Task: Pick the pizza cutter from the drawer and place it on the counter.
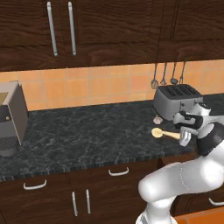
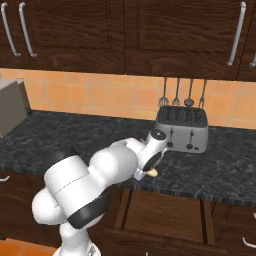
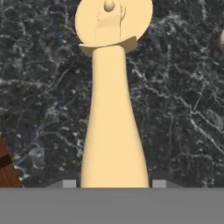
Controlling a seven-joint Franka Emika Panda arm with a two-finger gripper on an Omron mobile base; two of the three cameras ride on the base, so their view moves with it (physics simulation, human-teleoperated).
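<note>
Tan-yellow and wooden-looking, the pizza cutter (image 1: 164, 133) with its round flat head and straight handle sits over the black marbled stone table (image 1: 87, 131) in my left base view, its handle running back into my dark two-finger end effector (image 1: 183, 136) at the right edge, just in front of the boxy silver toaster (image 1: 176, 101). A small pale pinkish lump (image 1: 157, 119) lies near the toaster's foot, and a grey appliance (image 1: 11, 118) stands well apart at the far left. From the right base view my white arm covers most of the work; I can just make out a sliver of the cutter (image 2: 152, 173) poking out below the wrist near the table's front edge (image 2: 200, 192), and the dark brown drawer (image 2: 165, 220) under that edge looks pulled out. In the hand view the cutter (image 3: 113, 105) fills the middle, handle rising from between my finger tips (image 3: 69, 183) to the round head at the top, marbled stone behind it. I judge the fingers closed on the handle, since it sits squarely between them. I cannot tell whether the cutter is touching the stone or hanging just above it. So the pick from the drawer looks done; what remains is lowering if needed, letting go, and backing away.
</note>
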